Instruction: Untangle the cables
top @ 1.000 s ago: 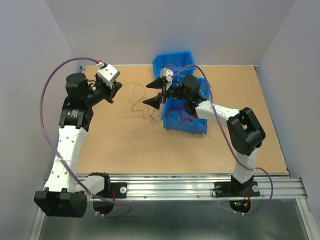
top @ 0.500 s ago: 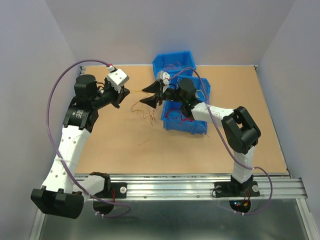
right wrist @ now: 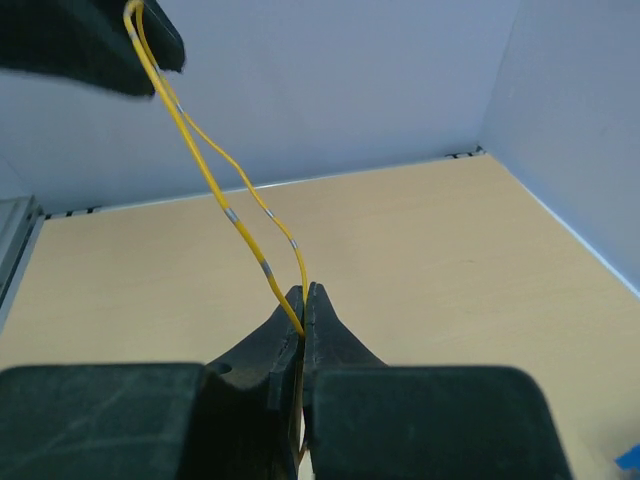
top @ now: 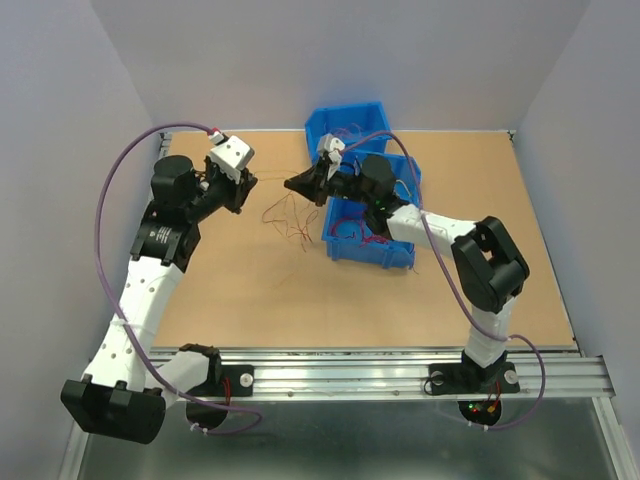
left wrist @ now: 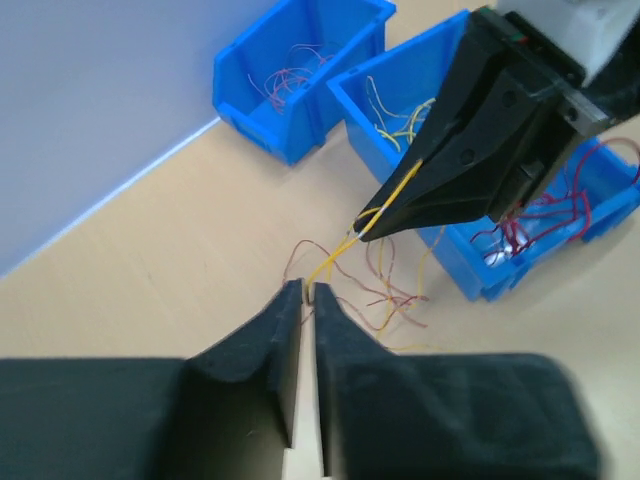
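Overhead view faces down; wrist views, close, face each other.

— What stood on the table [top: 250, 290]?
— Two blue bins, upper centre of the frame: a smaller bin [top: 346, 126] toward the back wall, a larger bin [top: 385, 250] in front, touching it.
— And around?
— Pale walls [top: 330, 50].

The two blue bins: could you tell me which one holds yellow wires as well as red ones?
The nearer blue bin, beside the right gripper; the far bin by the wall shows only reddish wires.
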